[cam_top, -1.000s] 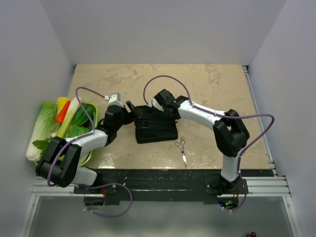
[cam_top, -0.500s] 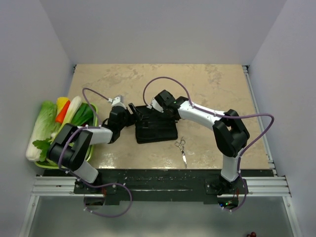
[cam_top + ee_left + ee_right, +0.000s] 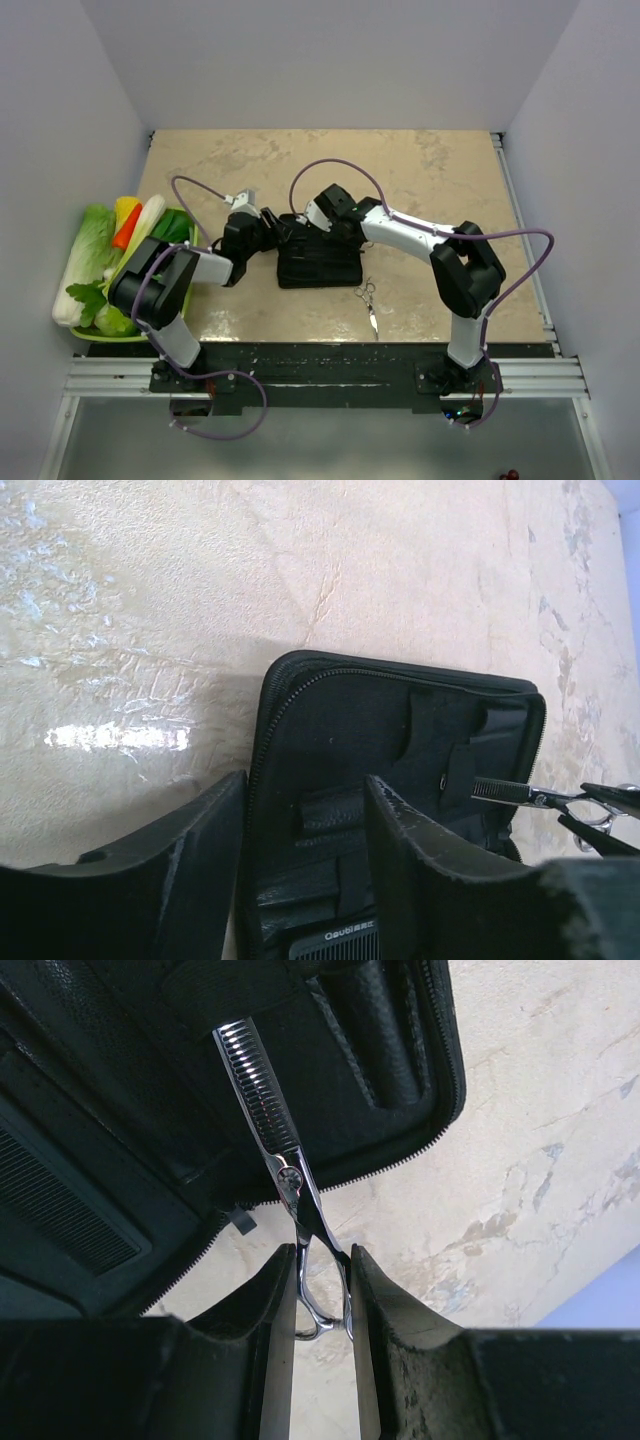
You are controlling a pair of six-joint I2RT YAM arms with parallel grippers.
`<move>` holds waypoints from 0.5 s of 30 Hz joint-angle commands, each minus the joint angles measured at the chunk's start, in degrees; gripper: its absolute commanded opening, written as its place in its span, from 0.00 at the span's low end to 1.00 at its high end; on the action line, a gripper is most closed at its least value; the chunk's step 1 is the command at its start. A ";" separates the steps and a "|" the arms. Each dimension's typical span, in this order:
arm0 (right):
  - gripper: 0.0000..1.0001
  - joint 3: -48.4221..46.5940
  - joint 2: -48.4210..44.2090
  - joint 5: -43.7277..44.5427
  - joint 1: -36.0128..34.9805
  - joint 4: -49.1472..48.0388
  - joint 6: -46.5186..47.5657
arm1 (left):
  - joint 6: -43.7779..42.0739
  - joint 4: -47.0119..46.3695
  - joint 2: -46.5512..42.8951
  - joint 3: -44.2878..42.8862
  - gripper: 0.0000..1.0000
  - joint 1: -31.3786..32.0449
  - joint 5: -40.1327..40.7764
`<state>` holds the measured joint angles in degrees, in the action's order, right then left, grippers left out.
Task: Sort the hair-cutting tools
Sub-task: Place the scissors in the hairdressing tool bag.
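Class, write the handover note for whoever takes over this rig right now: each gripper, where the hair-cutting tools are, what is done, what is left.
Left gripper: open, straddling an edge of the open black case.
Right gripper: shut on the toothed scissors at the handles, blade over the case.
Second scissors: on the table beside the case.
Done: one comb lies in the case; the other is not visible.
Left: seat both scissors.
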<state>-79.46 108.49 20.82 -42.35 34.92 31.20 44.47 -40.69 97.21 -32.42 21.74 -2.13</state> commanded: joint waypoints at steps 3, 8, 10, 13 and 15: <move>0.19 -0.08 -0.29 -3.50 -0.02 -3.45 1.58 | -0.26 -5.63 -0.09 -0.54 0.45 -0.73 -2.35; 0.19 0.35 0.76 -6.05 -0.10 -3.54 1.67 | -0.78 -5.19 -0.70 -0.36 0.44 -1.78 -2.53; 0.18 0.88 0.94 -6.93 -0.02 -3.89 1.76 | -0.96 -5.45 -0.79 -0.45 0.44 -2.05 -3.22; 0.18 2.11 0.85 -7.72 -0.10 -5.47 1.93 | -1.05 -5.37 -0.53 -0.88 0.43 -2.58 -4.89; 0.17 2.29 0.85 -8.16 -0.10 -6.52 2.46 | -1.14 -5.46 -0.09 -1.50 0.43 -3.01 -6.04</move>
<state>-78.08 108.75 16.99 -41.93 32.82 32.21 44.31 -41.08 97.58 -32.40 19.40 -4.75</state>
